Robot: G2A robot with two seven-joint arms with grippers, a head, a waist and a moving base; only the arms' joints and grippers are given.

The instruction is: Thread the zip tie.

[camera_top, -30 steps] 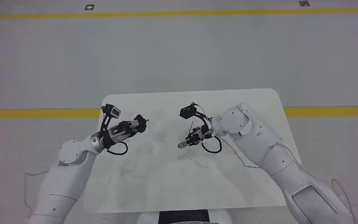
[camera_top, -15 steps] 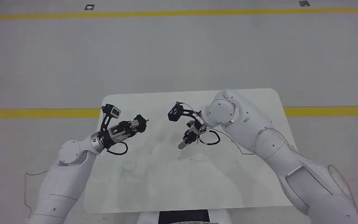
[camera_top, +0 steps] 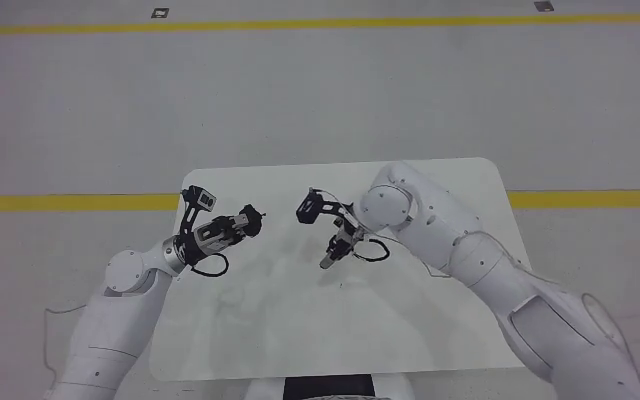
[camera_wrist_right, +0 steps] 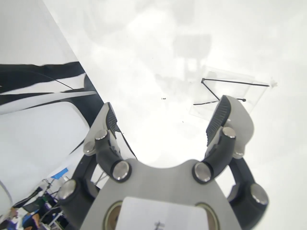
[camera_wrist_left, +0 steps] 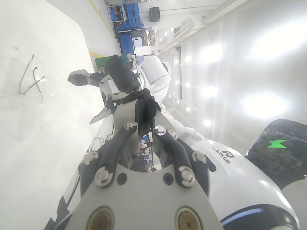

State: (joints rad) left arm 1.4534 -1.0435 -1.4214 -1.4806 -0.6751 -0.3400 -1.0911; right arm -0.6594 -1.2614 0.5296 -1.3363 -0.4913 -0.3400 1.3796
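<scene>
Several thin black zip ties (camera_wrist_right: 233,81) lie crossed on a clear plastic sheet (camera_wrist_right: 255,92) on the white table (camera_top: 430,310). My right gripper (camera_wrist_right: 168,104) hangs open well above the table, a short way from them, with nothing between its ribbed pads (camera_wrist_right: 219,116). The left wrist view has the same zip ties (camera_wrist_left: 26,74) and the open right gripper (camera_wrist_left: 87,98) beside them. My left gripper (camera_top: 252,217) is held above the table's left part. It (camera_wrist_left: 144,96) is shut on a bulky, bunched black thing.
The table has rounded corners, and its far edge (camera_top: 340,166) lies close behind both grippers. A tiny dark speck (camera_wrist_right: 163,98) sits on the surface near the right gripper. Bare tabletop stretches toward the near edge.
My right arm has swung its elbow and wrist toward the table's middle, while its fingertips stayed almost in place. The left arm has not moved.
</scene>
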